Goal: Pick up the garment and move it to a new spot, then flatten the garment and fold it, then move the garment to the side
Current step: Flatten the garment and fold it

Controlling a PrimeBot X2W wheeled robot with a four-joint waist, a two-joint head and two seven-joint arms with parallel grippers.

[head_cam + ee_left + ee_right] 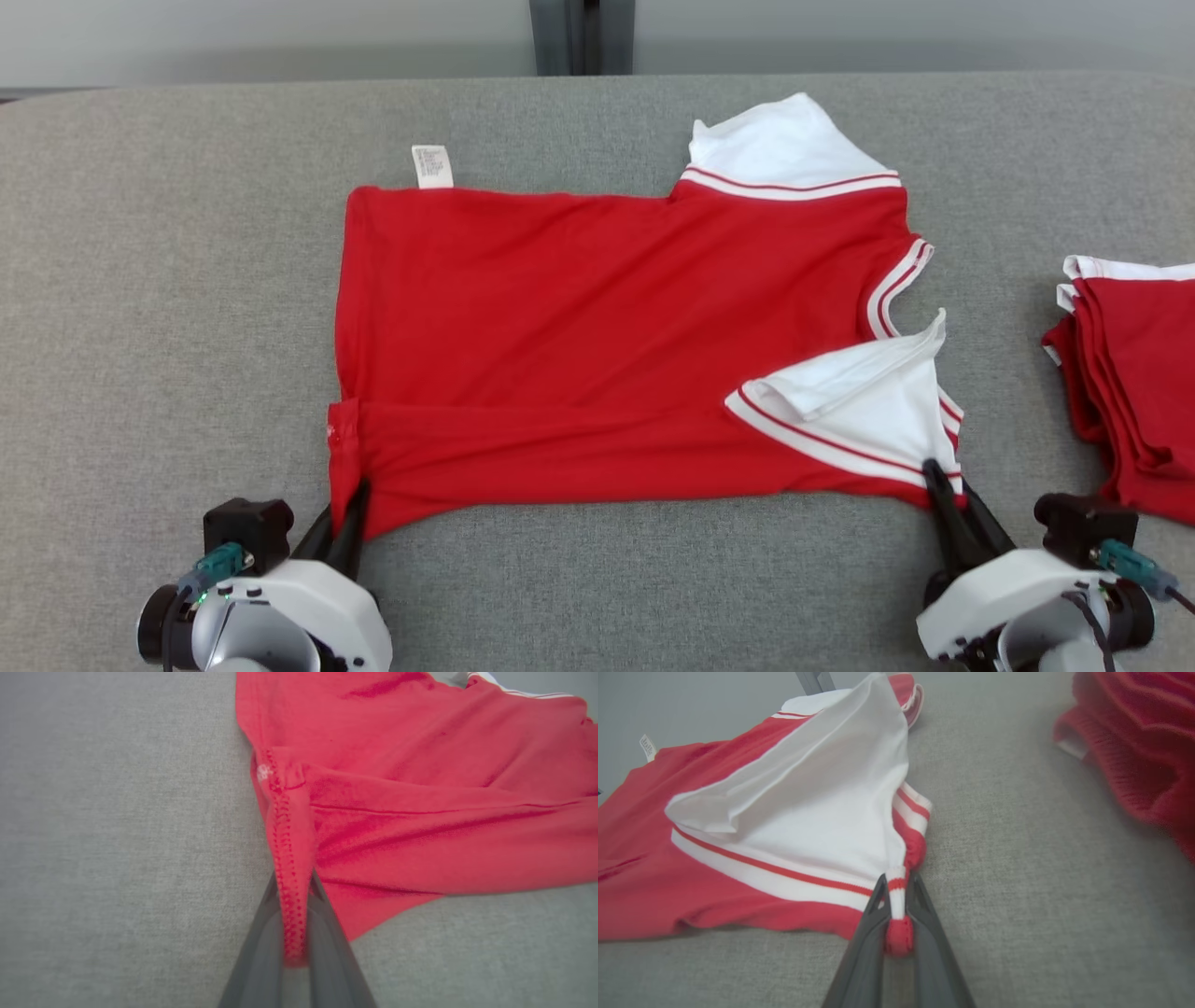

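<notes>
Left gripper [357, 492] and right gripper [934, 474] clamp near-edge corners of the garment [597, 308]; table [168, 308] open leftward, red stack [1134, 392] close rightward.

1. left gripper [357, 490]: two long dark tapering fingers; glossy white rounded wrist housing [299, 611]; black boxy camera module [247, 527]; teal connector [219, 563]; small green light [199, 595].
2. right gripper [943, 476]: matching build; thin dark cable [1181, 597] trailing from its teal plug.

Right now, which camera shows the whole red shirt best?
Head view: the red shirt lies in full view, partly folded. The left wrist view shows its hem corner pinched in the left gripper; the right wrist view, its white sleeve corner in the right gripper.
</notes>
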